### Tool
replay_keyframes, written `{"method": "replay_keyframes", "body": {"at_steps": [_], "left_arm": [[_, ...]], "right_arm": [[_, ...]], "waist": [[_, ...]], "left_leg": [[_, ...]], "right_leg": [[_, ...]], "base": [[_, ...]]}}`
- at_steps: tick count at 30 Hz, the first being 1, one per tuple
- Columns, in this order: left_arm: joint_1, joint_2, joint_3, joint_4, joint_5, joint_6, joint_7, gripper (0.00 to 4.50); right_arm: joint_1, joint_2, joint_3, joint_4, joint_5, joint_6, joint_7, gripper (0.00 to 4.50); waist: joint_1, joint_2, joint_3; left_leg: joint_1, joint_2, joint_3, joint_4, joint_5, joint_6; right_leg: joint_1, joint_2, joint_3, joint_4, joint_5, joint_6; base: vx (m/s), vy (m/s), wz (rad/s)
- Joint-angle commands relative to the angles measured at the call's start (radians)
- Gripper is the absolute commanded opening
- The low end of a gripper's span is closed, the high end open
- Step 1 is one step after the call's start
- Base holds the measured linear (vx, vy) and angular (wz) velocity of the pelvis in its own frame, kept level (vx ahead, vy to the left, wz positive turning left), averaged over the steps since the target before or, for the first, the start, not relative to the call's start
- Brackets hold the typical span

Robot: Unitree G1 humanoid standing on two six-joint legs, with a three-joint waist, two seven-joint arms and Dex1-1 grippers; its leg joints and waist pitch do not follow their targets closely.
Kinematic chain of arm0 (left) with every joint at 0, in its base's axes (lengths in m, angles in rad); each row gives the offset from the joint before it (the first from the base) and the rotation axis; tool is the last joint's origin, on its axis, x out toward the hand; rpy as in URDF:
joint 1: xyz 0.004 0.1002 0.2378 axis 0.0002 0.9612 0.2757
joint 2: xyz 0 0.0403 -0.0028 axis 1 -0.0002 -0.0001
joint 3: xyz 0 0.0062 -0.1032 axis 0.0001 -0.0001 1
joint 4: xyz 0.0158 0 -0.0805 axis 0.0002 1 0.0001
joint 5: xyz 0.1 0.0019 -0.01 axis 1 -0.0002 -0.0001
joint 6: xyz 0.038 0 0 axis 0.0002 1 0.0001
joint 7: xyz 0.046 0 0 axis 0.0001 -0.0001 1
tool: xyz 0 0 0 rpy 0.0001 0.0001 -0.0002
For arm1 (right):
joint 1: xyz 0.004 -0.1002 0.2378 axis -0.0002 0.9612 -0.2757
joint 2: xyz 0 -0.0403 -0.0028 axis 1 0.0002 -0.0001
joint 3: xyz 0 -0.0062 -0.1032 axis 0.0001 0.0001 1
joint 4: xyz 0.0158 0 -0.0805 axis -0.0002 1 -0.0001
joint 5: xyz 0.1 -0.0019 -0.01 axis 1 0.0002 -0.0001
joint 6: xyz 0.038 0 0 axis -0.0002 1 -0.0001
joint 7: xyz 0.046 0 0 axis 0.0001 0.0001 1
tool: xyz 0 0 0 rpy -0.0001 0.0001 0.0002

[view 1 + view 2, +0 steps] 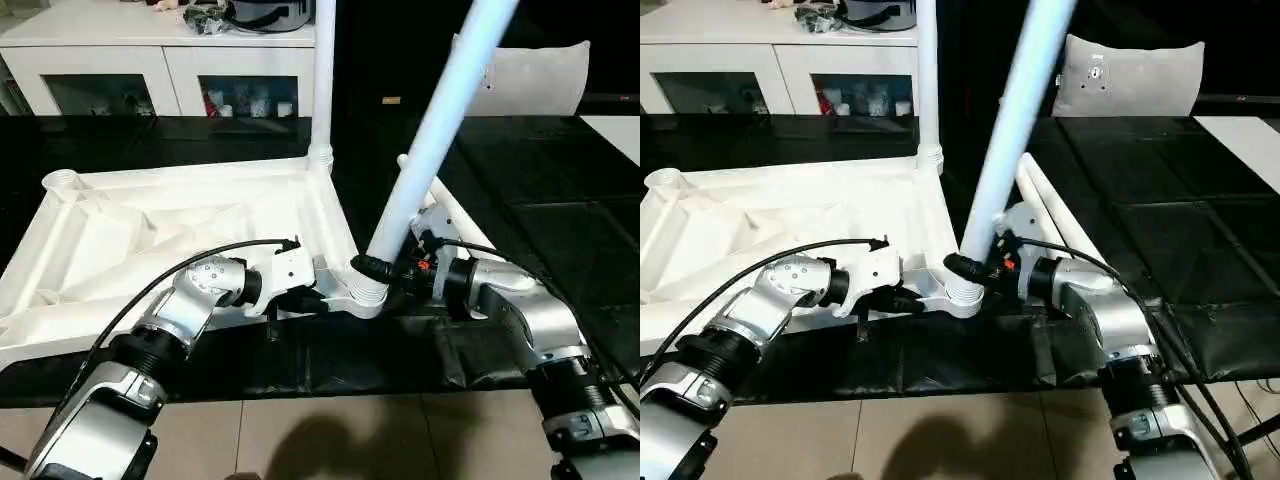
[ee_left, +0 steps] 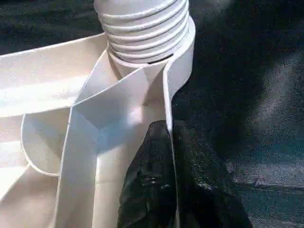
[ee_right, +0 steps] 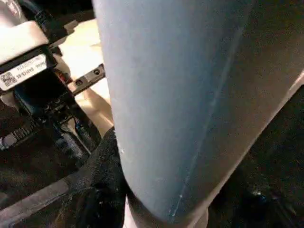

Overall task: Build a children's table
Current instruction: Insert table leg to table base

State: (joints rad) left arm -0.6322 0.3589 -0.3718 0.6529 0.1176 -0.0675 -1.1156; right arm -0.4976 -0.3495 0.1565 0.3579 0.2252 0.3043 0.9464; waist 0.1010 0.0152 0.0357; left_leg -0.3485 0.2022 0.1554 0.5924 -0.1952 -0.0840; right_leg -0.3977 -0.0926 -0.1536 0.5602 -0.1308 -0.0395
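Black fingers (image 2: 156,190) of the left gripper (image 1: 322,293) are pinched tight on the thin side wall of the white top (image 1: 200,215), just beside its near corner socket (image 1: 368,290). Across that socket, the right gripper (image 1: 400,262) has its fingers (image 3: 102,166) about half open and closed around the base of a leg (image 1: 435,125). This leg stands in the near socket, its ribbed end showing at the rim, and it leans away toward the robot's right.

A second leg (image 1: 323,75) stands upright in the far corner socket of the same side. The top lies ribbed side up on the black worktop (image 1: 560,210), and its far left socket (image 1: 62,182) is open. More white tube (image 1: 1050,215) lies on the worktop just beyond the right gripper, clear of the top's edge. White cabinets (image 1: 150,70) stand behind the worktop, and a pale cushion (image 1: 1130,75) sits at its far right.
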Motion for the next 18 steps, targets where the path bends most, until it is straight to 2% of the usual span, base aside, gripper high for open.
{"method": "replay_keyframes", "body": {"at_steps": [1, 3, 18], "left_arm": [[-0.010, 0.024, -0.037, 0.019, 0.049, -0.019, -0.030, 0.00], [-0.023, 0.028, -0.038, 0.031, 0.056, -0.026, -0.034, 0.00], [-0.063, 0.056, -0.054, 0.074, 0.048, -0.071, -0.108, 0.00]], "right_arm": [[0.025, -0.027, 0.058, 0.067, -0.072, 0.031, 0.020, 1.87], [0.020, -0.037, 0.082, 0.068, -0.085, 0.027, 0.033, 1.87], [0.000, -0.022, 0.135, 0.102, -0.080, 0.044, 0.105, 1.86]], "waist": [[-0.005, -0.005, -0.056], [-0.005, -0.005, -0.056], [-0.009, -0.003, -0.056]], "left_leg": [[0.002, 0.025, -0.002, -0.072, -0.253, 0.037], [0.002, 0.024, -0.001, -0.072, -0.248, 0.040], [0.003, 0.027, -0.004, -0.075, -0.277, 0.030]], "right_leg": [[0.049, -0.066, 0.048, -0.089, -0.519, -0.024], [0.049, -0.066, 0.049, -0.088, -0.516, -0.026], [0.049, -0.068, 0.049, -0.089, -0.525, -0.029]], "base": [[0.000, 0.000, 0.00], [0.000, 0.000, 0.00], [0.000, 0.000, 0.00]]}}
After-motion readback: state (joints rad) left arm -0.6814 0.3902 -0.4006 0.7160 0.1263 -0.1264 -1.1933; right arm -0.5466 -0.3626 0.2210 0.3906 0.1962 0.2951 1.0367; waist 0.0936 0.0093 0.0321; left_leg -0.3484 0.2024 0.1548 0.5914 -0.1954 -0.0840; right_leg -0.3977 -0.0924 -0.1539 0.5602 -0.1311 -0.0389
